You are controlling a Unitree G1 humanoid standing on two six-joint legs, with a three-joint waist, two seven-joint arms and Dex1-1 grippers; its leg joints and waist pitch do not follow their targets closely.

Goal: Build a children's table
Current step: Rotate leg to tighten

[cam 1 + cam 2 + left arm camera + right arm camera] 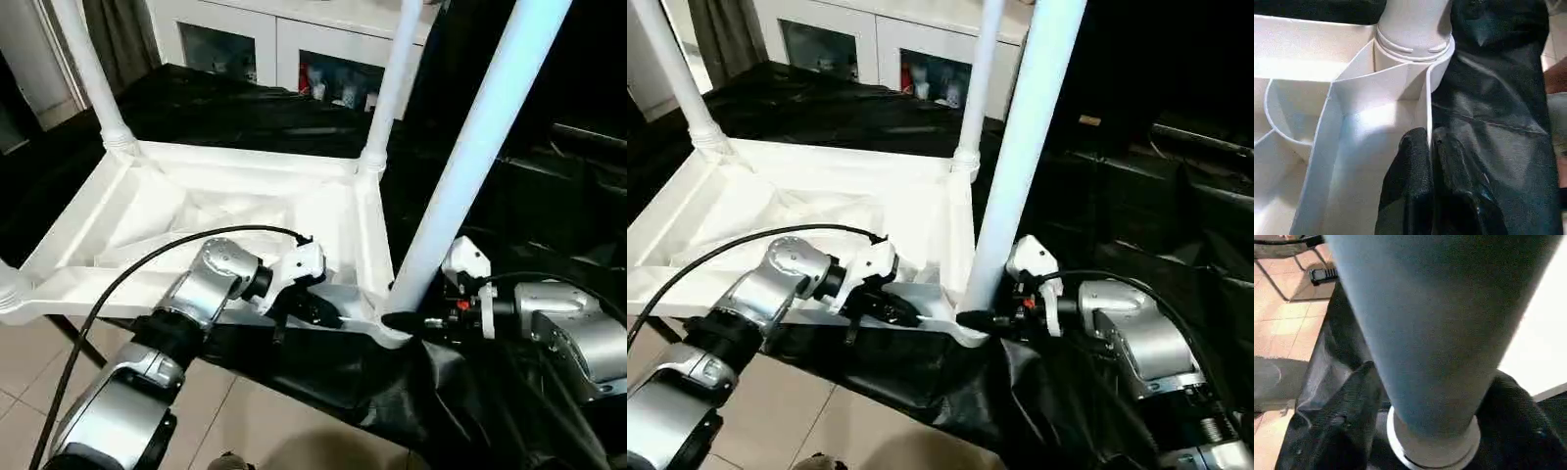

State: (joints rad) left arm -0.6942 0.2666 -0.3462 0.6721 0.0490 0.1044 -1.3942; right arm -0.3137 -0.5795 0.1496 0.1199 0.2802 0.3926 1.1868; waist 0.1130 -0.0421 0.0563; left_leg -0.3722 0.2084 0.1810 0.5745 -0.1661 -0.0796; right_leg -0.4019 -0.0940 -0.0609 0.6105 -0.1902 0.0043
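**Tabletop inverted, near leg gripped at its base**

The tabletop is laid upside down on a surface draped in black sheeting, with its ribbed, recessed underside facing up. The near edge of the tabletop overhangs a tiled floor.

Four white legs are seen standing in the corner sockets. The two far legs and rise from the far corners. At the near left corner only the base of a leg is visible at the picture's edge. The near right leg stands in the near right corner socket and leans slightly as it rises.

The right gripper is positioned level at the base of the near right leg. In the right wrist view, one black finger is seen on each side of the leg just above its collar, so the leg is grasped between the fingers.

The left gripper is placed at the near wall of the tabletop, just beside the same corner socket. Its black fingers are clenched together against the thin upright edge of the wall; whether the edge is pinched cannot be told.

A white glass-door cabinet stands behind the work surface.
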